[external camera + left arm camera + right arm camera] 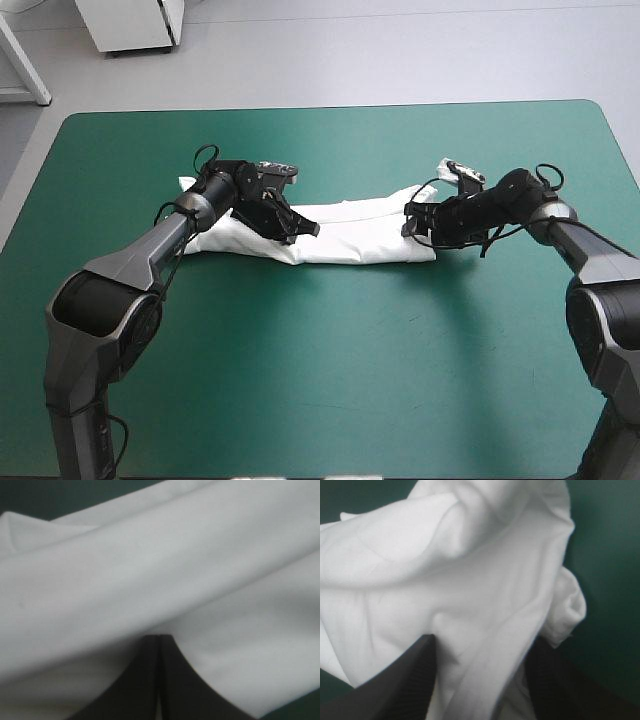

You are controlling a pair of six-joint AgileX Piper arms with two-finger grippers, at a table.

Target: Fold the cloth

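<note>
T-shirt (350,238) stretches sideways along the bench (300,380), left fingers (132,690) pinching its middle, right fingers (405,685) spread astride one end.

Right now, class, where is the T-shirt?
In the high view the T-shirt lies as a long strip mid-table, left gripper over its middle, right gripper at its right end.

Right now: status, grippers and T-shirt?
Left gripper shut on the T-shirt. Right gripper open, cloth between its fingers. T-shirt folded into a long band. Nothing in the way.
</note>
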